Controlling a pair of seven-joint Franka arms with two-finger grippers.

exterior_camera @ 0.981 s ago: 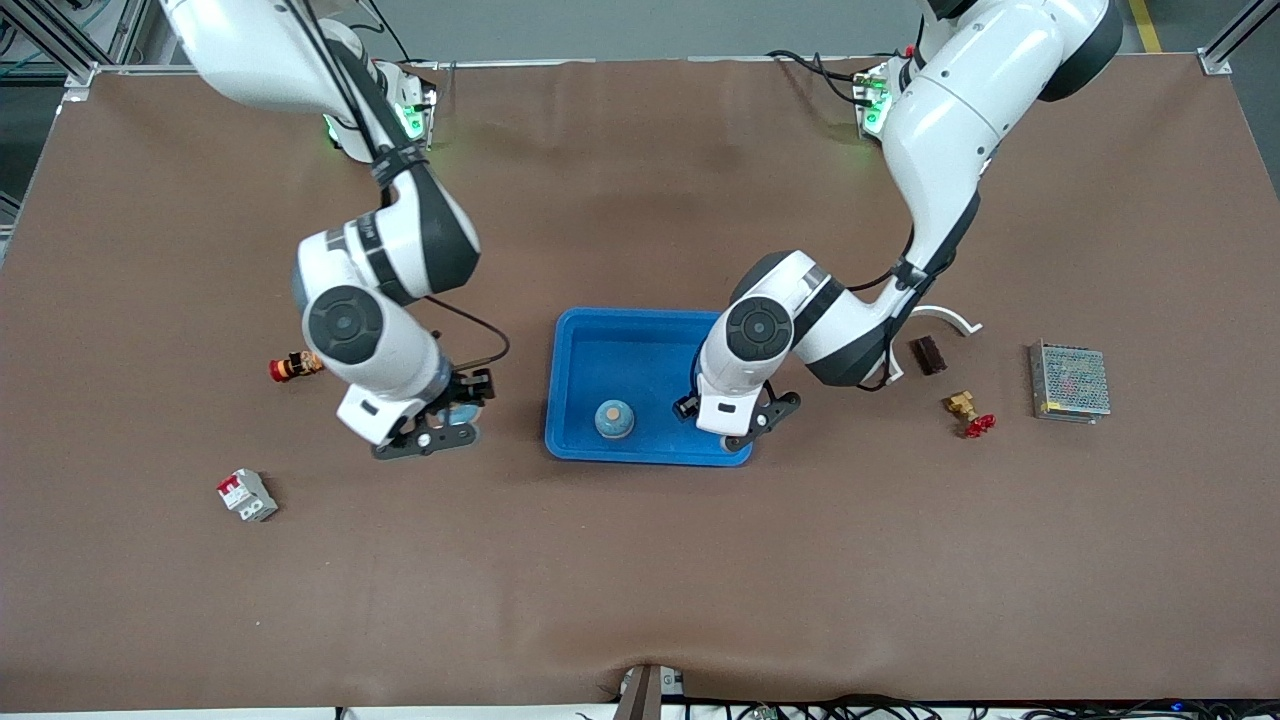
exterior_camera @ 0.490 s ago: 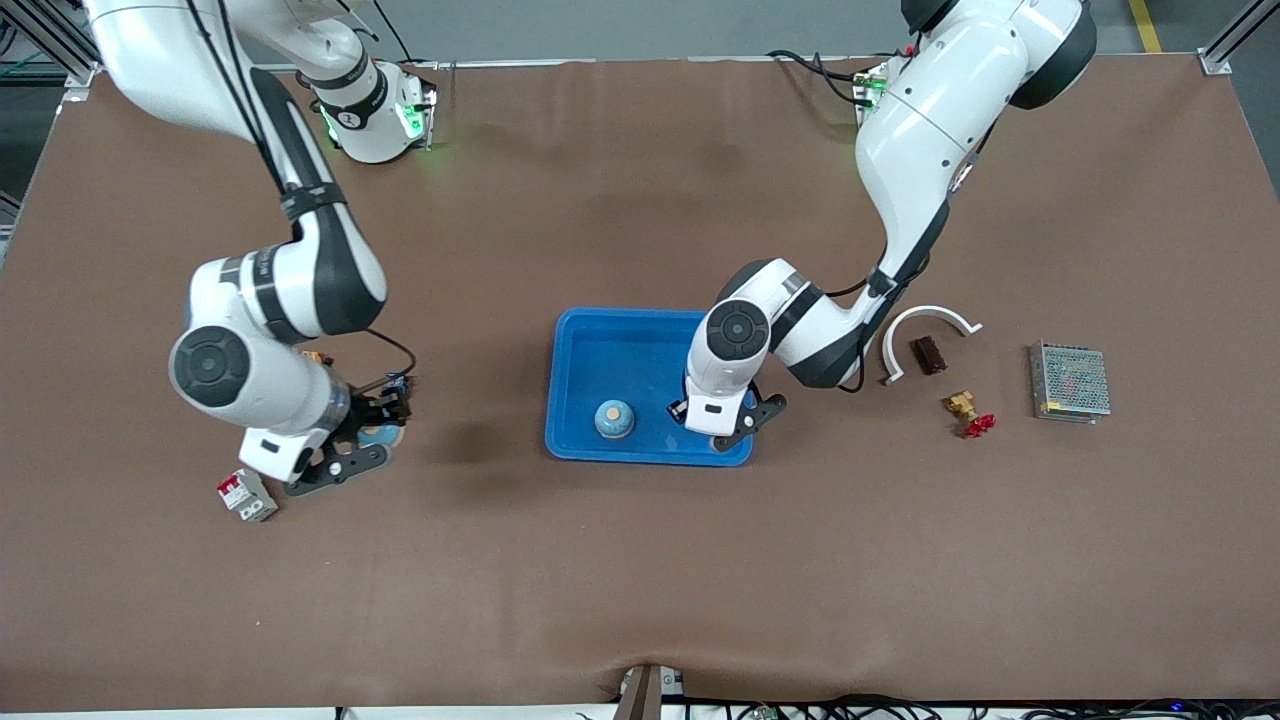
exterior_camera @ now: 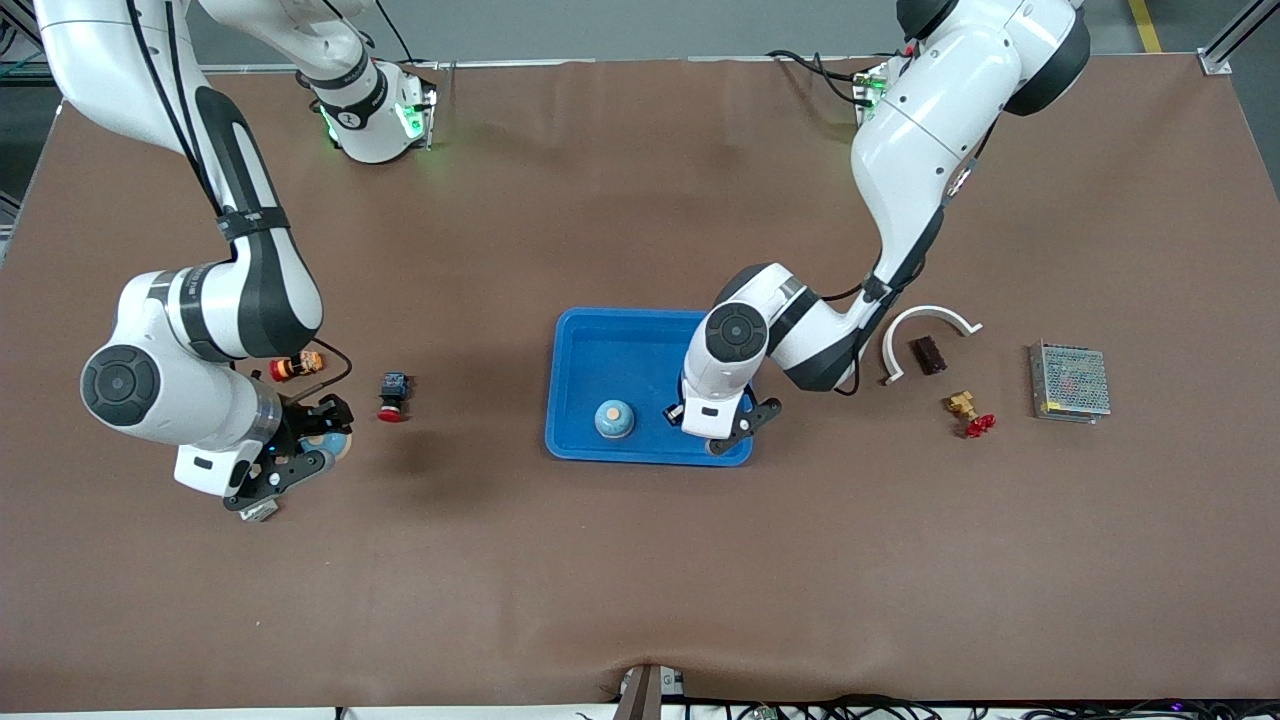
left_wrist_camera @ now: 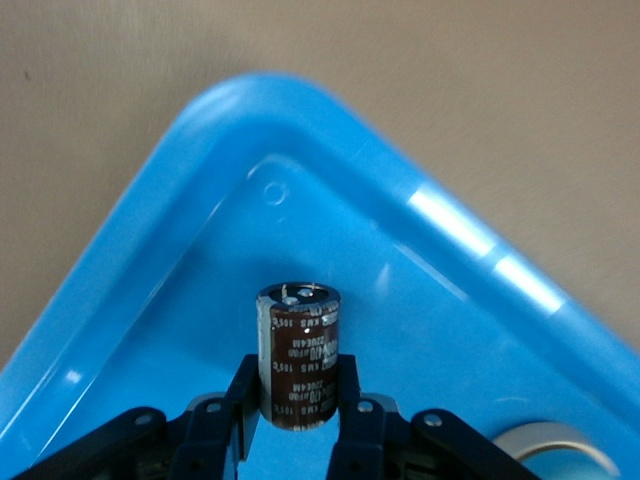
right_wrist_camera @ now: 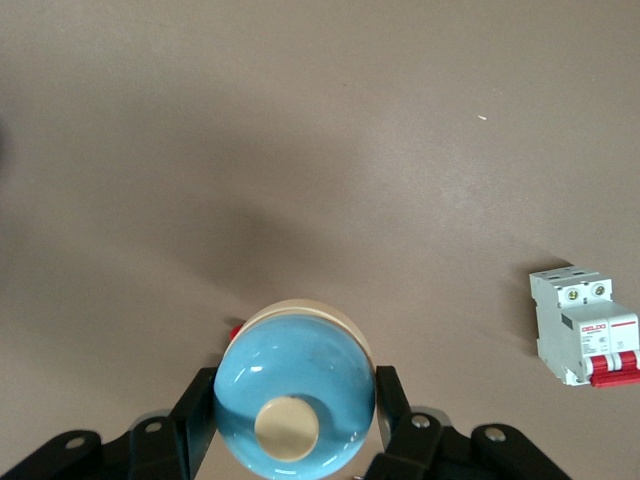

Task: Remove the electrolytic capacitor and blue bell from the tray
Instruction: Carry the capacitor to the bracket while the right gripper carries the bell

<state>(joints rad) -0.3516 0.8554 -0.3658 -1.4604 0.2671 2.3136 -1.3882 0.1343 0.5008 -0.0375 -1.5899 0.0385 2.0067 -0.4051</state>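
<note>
I see the left gripper (left_wrist_camera: 297, 420) clenched on the brown cylindrical capacitor (left_wrist_camera: 297, 352) inside the bright-blue plastic tray (left_wrist_camera: 150, 250), and the right gripper (right_wrist_camera: 295, 425) grasping the round blue bell (right_wrist_camera: 295, 395) over the table, toward the right arm's end from the tray

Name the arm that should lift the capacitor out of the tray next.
Left. The left end effector is shut on the capacitor inside the tray, near a corner. The right end effector is away over the table, shut on a blue bell.

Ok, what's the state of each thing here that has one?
left gripper: shut on capacitor, in tray corner
capacitor: on its side, gripped
right gripper: shut on held bell, over table
held bell: out of tray
second bell: upright in tray, untouched
</note>
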